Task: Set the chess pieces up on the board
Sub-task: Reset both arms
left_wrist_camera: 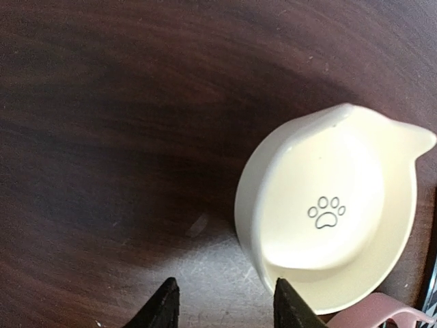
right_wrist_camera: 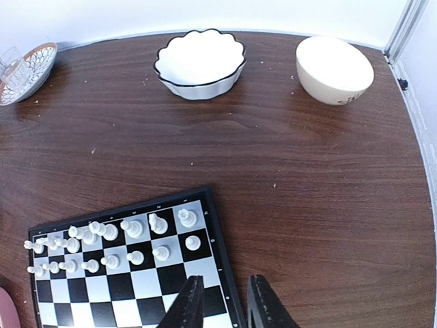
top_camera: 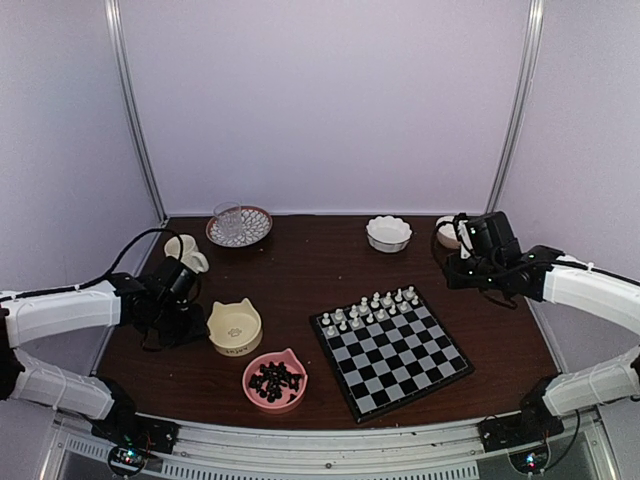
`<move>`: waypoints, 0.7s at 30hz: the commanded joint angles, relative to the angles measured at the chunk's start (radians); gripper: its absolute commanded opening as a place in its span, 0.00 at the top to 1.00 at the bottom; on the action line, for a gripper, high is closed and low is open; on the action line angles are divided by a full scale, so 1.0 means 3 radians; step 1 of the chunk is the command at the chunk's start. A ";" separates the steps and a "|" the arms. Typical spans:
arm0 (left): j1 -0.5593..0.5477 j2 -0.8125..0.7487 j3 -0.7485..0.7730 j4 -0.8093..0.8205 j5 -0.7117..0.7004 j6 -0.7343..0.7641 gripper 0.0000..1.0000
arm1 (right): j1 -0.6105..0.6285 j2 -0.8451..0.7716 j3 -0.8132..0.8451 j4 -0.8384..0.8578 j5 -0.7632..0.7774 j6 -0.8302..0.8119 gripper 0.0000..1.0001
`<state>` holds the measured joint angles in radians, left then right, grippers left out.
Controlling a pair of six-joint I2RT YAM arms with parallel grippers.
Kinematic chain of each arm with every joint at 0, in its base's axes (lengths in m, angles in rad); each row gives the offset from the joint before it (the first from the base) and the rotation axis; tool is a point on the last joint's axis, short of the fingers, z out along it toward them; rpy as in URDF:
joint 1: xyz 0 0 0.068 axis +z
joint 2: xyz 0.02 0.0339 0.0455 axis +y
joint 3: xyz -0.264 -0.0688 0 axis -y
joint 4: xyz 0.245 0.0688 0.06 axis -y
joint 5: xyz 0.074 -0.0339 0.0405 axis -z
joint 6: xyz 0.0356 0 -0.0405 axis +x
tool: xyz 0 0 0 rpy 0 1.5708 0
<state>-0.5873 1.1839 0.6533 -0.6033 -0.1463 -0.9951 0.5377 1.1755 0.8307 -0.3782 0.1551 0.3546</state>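
The board point(top_camera: 392, 352) lies right of centre, black and pale checks. Cream-white chess pieces point(top_camera: 370, 308) fill its two far rows; in the right wrist view these pieces point(right_wrist_camera: 130, 229) sit on the board point(right_wrist_camera: 136, 287) at lower left. Black chess pieces point(top_camera: 275, 380) are heaped in a pink bowl point(top_camera: 252, 385). My left gripper point(top_camera: 185, 325) hangs low beside a cream paw-print bowl point(top_camera: 234, 327); its jaws point(left_wrist_camera: 225, 307) are open over bare table, one fingertip point(left_wrist_camera: 290, 307) by the bowl's rim point(left_wrist_camera: 249, 205). My right gripper point(top_camera: 462, 262) is high over the board's far right corner, narrowly open point(right_wrist_camera: 227, 304), holding nothing.
A scalloped white bowl point(right_wrist_camera: 200, 85) and a plain cream bowl point(right_wrist_camera: 334, 68) stand at the back right. A patterned plate point(top_camera: 262, 222) with a glass on it and a white cup point(top_camera: 185, 250) are at the back left. The pink bowl's rim point(left_wrist_camera: 382, 318) shows beside the cream bowl.
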 commanded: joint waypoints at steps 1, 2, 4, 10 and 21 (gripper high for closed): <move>0.0098 0.0040 -0.0193 0.0351 0.0134 -0.0149 0.55 | -0.0045 -0.0106 -0.0097 -0.0156 0.0258 -0.0072 0.75; 0.0105 0.0060 -0.0220 0.0406 0.0155 -0.0138 0.55 | -0.0048 -0.0124 -0.0110 -0.0159 0.0282 -0.0065 0.74; 0.0111 0.0103 -0.0229 0.0481 0.0176 -0.0103 0.57 | -0.0060 -0.0164 -0.0133 -0.0157 0.0326 -0.0066 0.74; 0.0121 0.0292 -0.0187 0.0845 0.0342 0.0069 0.65 | -0.0098 -0.0328 -0.0167 -0.0146 0.0430 -0.0126 0.72; 0.0124 0.0811 0.0186 0.1088 0.0469 0.0370 0.70 | -0.0267 -0.0560 -0.0241 -0.0239 0.0608 -0.0194 0.67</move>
<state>-0.5552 1.4189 0.6346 -0.3462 -0.0299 -0.9585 0.4801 1.0512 0.7815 -0.4389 0.2790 0.3119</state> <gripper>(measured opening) 0.274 0.299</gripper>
